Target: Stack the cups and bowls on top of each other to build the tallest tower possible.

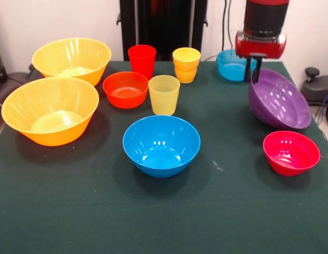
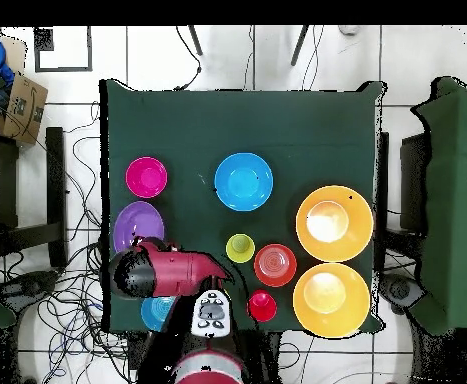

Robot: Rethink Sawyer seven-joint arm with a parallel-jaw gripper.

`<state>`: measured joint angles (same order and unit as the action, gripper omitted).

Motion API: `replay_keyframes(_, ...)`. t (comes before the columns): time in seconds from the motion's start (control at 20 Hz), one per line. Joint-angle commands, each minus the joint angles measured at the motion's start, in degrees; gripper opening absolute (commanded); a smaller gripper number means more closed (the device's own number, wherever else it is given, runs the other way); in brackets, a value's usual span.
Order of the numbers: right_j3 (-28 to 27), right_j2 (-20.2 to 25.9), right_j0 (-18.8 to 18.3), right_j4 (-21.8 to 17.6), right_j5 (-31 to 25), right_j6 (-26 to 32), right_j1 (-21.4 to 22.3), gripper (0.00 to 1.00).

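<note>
My gripper [image 1: 254, 71] is at the table's right rear, shut on the far rim of the wide purple bowl [image 1: 278, 100], which hangs tilted with its opening facing front-right. In the overhead view the arm [image 2: 167, 272] hides the gripper and part of the purple bowl [image 2: 137, 222]. The medium blue bowl [image 1: 161, 145] stands alone at mid-table. The pink-red bowl [image 1: 291, 152] sits in front of the purple one. The light-blue bowl [image 1: 231, 64] is behind the gripper. No tower of bowls shows.
Two large yellow-orange bowls [image 1: 71, 59] [image 1: 50, 110] stand at the left. The orange-red bowl [image 1: 125, 89], red cup [image 1: 142, 60], pale yellow cup [image 1: 164, 94] and two nested orange-yellow cups [image 1: 186, 64] cluster at the rear middle. The green cloth [image 1: 164, 222] covers the table.
</note>
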<state>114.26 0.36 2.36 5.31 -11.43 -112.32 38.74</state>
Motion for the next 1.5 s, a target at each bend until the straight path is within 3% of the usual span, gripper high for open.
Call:
replay_keyframes(0.05,2.0,1.9,-2.5,-1.3,-15.2,-1.9,9.9,0.0)
replay_keyframes(0.3,1.4,3.1,-4.8,-2.8,-17.6,0.6,12.9,0.0)
replay_keyframes(0.85,-5.1,4.4,-8.2,-6.3,-21.3,5.4,15.0,0.0)
replay_keyframes(1.45,-10.0,9.3,-17.1,-11.5,-25.1,12.6,13.1,0.0)
replay_keyframes(1.5,-10.6,10.3,-19.2,-11.7,-25.2,14.4,12.6,0.0)
